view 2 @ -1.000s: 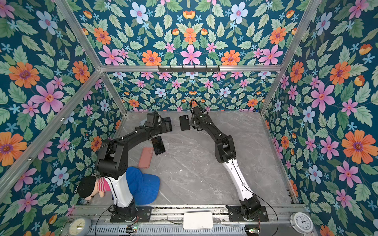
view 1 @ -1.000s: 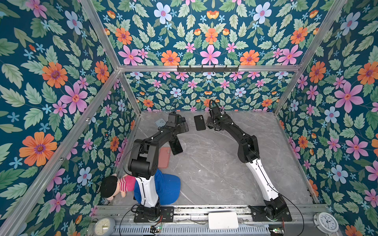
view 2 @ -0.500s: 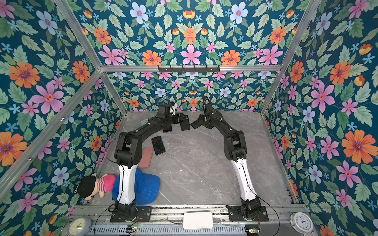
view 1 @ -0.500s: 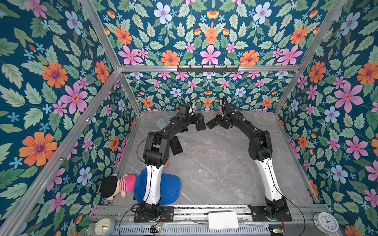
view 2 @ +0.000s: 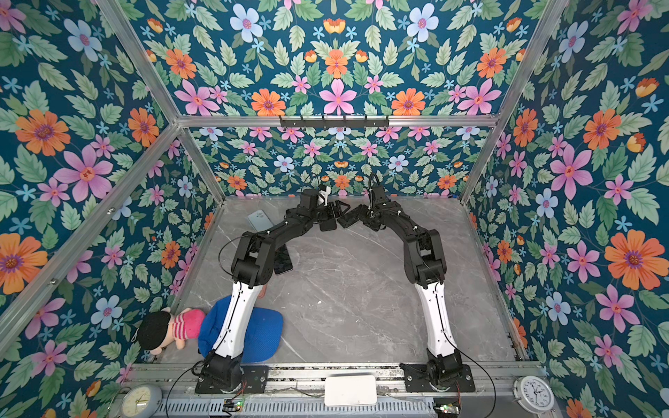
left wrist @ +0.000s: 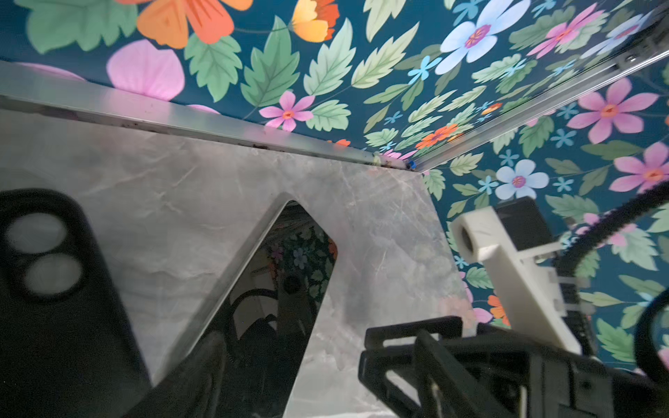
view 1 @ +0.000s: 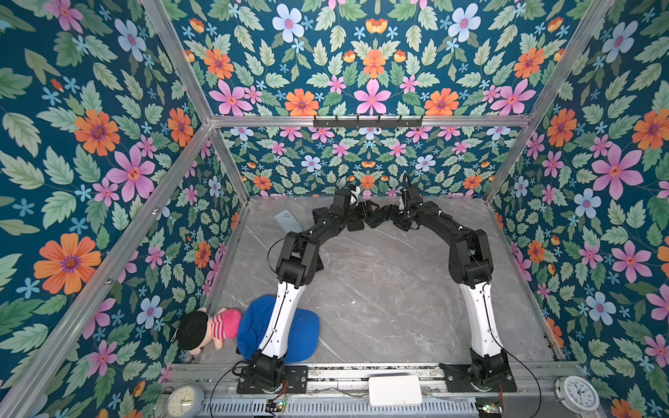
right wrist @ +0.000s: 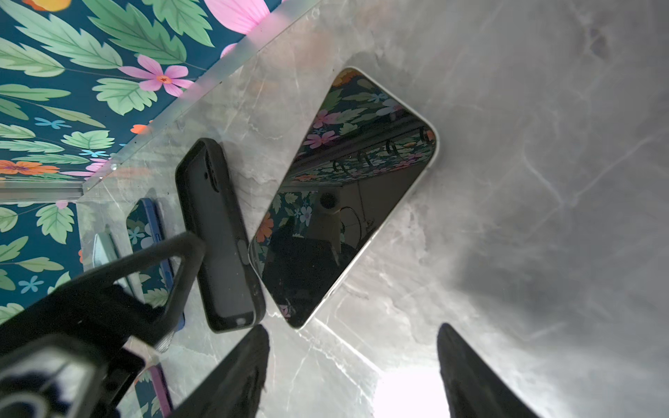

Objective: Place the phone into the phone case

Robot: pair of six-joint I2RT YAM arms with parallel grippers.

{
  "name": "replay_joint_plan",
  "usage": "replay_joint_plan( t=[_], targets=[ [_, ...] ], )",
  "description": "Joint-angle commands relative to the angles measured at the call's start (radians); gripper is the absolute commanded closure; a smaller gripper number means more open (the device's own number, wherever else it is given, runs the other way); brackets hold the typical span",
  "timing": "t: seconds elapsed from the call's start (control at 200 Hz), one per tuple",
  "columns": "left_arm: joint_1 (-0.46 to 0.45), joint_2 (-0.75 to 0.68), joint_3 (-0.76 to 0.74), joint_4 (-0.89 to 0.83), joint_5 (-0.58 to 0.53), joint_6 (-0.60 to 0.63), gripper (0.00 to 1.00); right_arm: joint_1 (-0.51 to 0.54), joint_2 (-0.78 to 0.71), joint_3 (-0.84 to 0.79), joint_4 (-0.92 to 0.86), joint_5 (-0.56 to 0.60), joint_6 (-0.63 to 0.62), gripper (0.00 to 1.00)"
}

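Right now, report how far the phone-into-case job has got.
Done: nothing yet; the phone lies screen-up on the table, outside the black case beside it. In hand: the right tool hovers open at the phone's end, gripping nothing; the left tool sits by the case. Left: grasp, align, press the phone in.

2 clks (view 1: pixel 182 400) (view 1: pixel 578 394), 1 doll (view 1: pixel 206 327) (1 cap (view 1: pixel 304 336))

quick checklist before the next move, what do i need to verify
1. phone flat on table, screen up: ok
2. case lying beside phone, empty: ok
3. right gripper jaws open, nothing held: ok
4. left gripper at case, grip on it: cannot tell
5. phone seated in case: not ok
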Motion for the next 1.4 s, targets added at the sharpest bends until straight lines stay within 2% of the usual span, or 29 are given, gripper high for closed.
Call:
replay_joint_plan(
  t=[0.0, 0.22, 0.52, 0.99, 1.395],
  targets=[
    [0.007, 0.047, 0.038, 0.068, -0.001, -0.109, 0.17, -0.004, -0.015, -0.019, 0.033, -0.017, 0.032, 0.26],
    [0.007, 0.089, 0.079, 0.018, -0.070, -0.134, 0.18, -0.014, -0.021, -0.057, 0.075, -0.043, 0.059, 0.27],
    [-0.003, 0.127, 0.146, -0.071, -0.083, -0.134, 0.22, -0.014, -0.002, -0.054, 0.114, -0.067, 0.110, 0.28],
    [-0.031, 0.101, 0.143, -0.200, -0.041, -0.079, 0.24, -0.014, 0.006, -0.052, 0.114, -0.044, 0.115, 0.28],
    [-0.082, 0.047, 0.078, -0.180, 0.020, -0.079, 0.26, -0.015, 0.004, -0.049, 0.033, -0.001, 0.048, 0.27]
  ],
)
